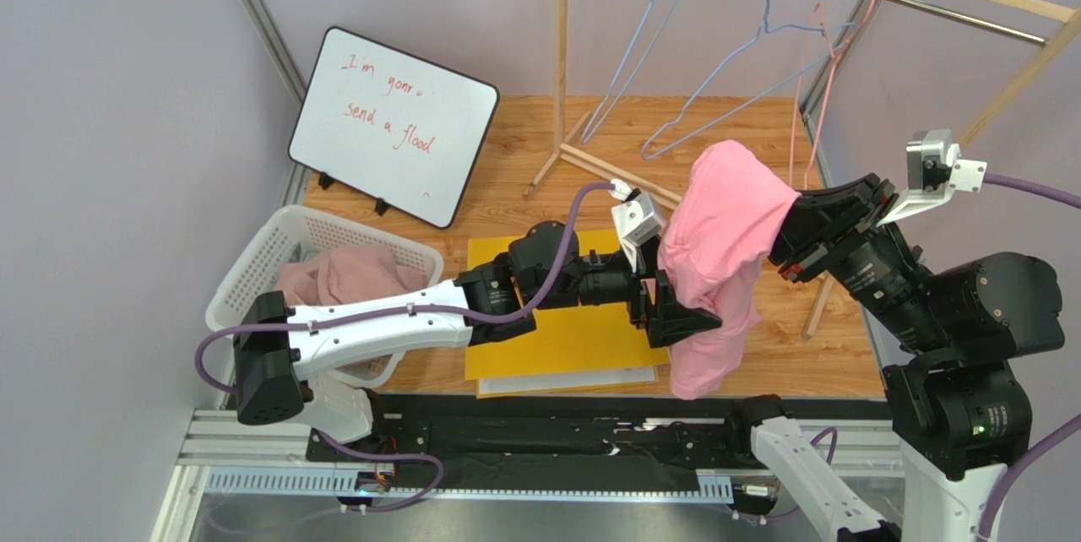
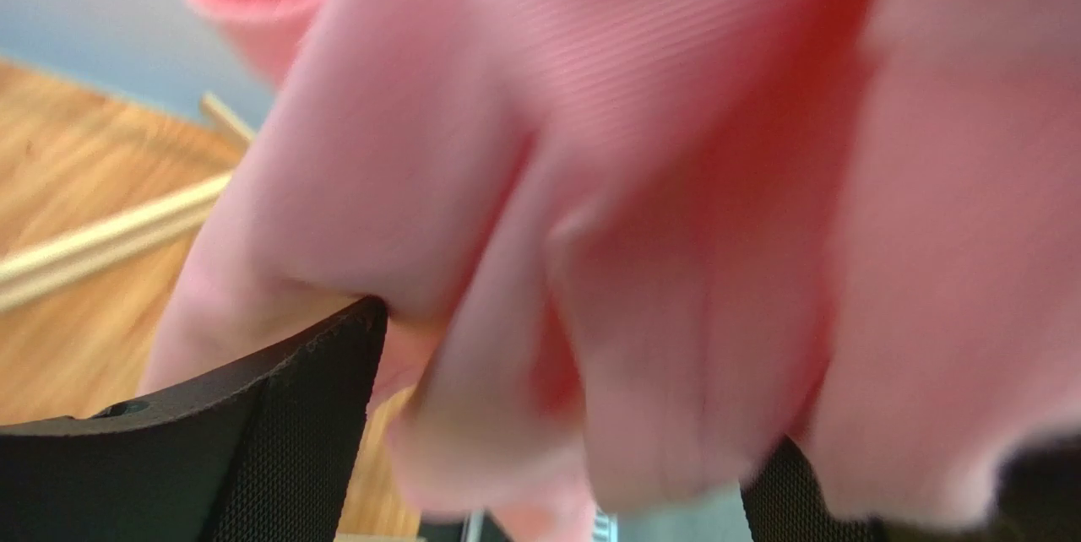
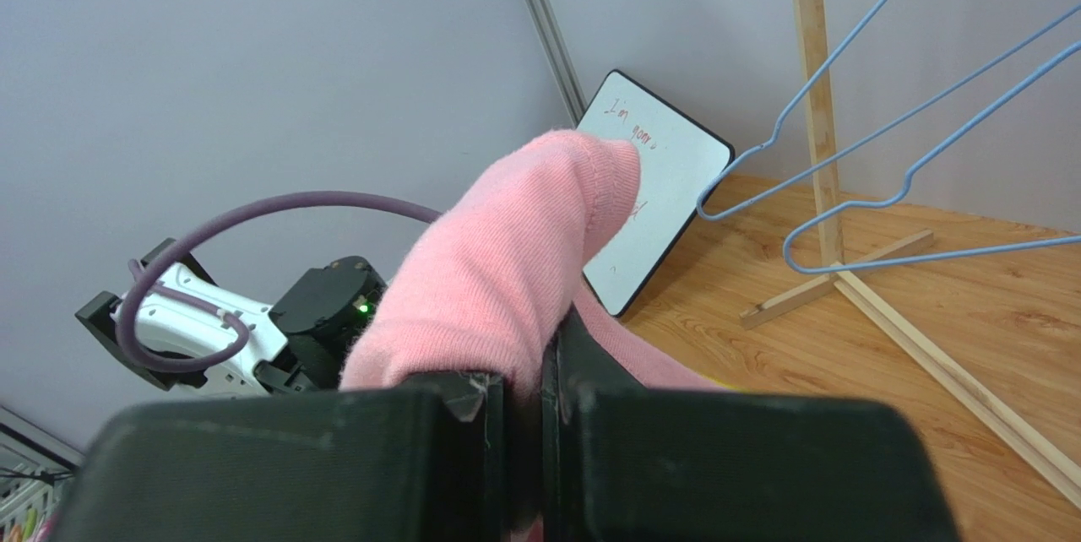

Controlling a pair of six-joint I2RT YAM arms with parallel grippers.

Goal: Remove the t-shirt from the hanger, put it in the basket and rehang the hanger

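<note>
The pink t-shirt (image 1: 723, 219) hangs bunched in the air between my two grippers, above the right part of the table. My right gripper (image 1: 789, 238) is shut on its upper right part; in the right wrist view the fabric (image 3: 508, 264) rises out of the closed gripper (image 3: 546, 371). My left gripper (image 1: 662, 304) is at the shirt's lower left edge. In the left wrist view its fingers stand wide apart with blurred folds of the shirt (image 2: 635, 188) filling the gripper (image 2: 571, 390). A thin pink hanger (image 1: 831, 61) hangs from the rod and runs down behind the shirt.
A wooden rack (image 1: 560, 61) with blue wire hangers (image 1: 711, 74) stands at the back. A whiteboard (image 1: 393, 124) leans at the back left. A white basket (image 1: 260, 270) at the left holds pink clothes (image 1: 349, 276). A yellow mat (image 1: 571, 340) lies under the left arm.
</note>
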